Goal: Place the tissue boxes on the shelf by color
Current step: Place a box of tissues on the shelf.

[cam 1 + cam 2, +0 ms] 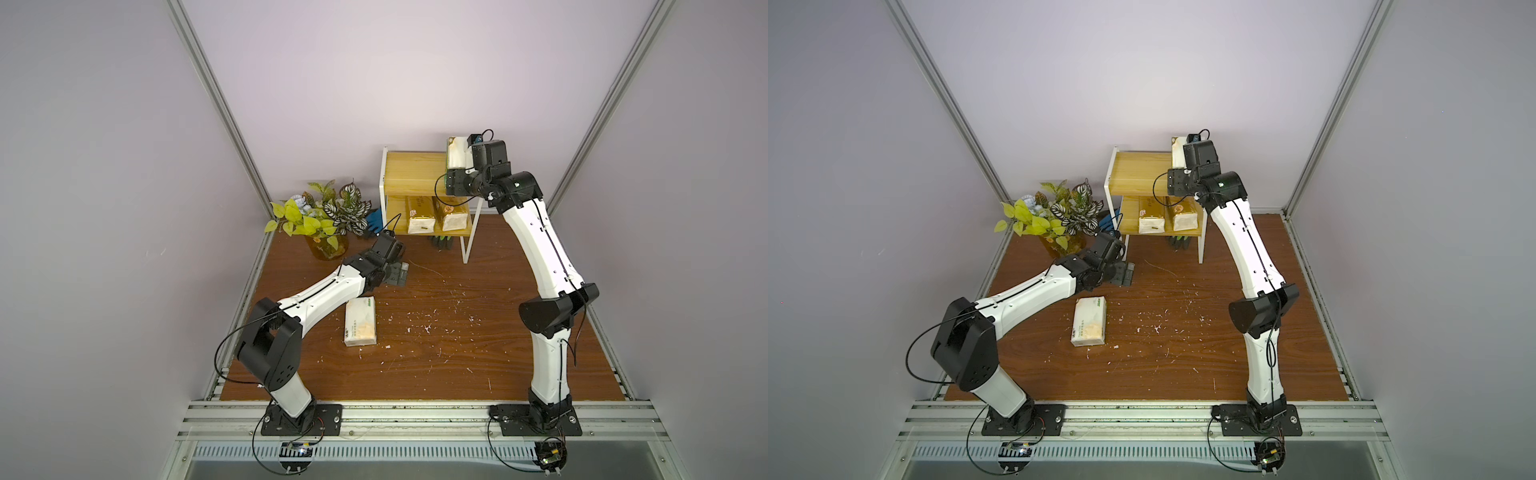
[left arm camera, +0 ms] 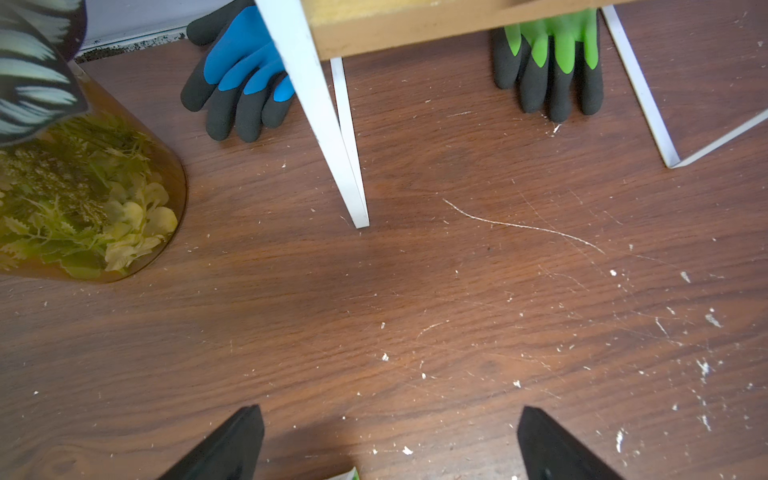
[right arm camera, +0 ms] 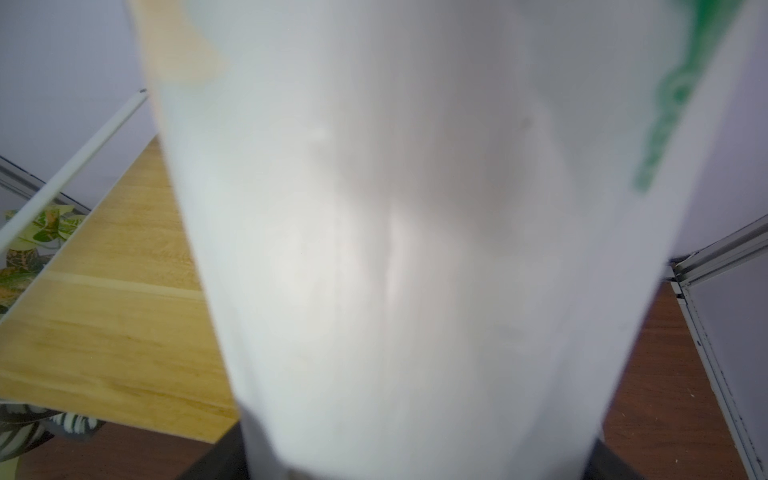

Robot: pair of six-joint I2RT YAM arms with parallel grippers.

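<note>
The shelf (image 1: 411, 168) (image 1: 1138, 170) stands at the back of the table. Two gold tissue boxes (image 1: 420, 214) (image 1: 452, 214) lie side by side on its lower board. A white tissue box (image 1: 457, 153) (image 1: 1178, 151) stands on end at the right end of the top board, with my right gripper (image 3: 419, 457) around it. This box (image 3: 395, 228) fills the right wrist view, blurred, and hides the jaws' grip. Another white tissue box (image 1: 360, 321) (image 1: 1089, 321) lies flat on the table beside my left arm. My left gripper (image 2: 386, 440) (image 1: 399, 274) hangs open and empty above bare wood before the shelf's left leg (image 2: 328, 124).
Potted plants (image 1: 320, 216) in an amber vase (image 2: 104, 208) stand left of the shelf. A blue glove (image 2: 245, 75) lies by the shelf's left leg and a green glove (image 2: 552, 70) under it. White scraps (image 1: 428, 328) dot the tabletop. Walls close in on both sides.
</note>
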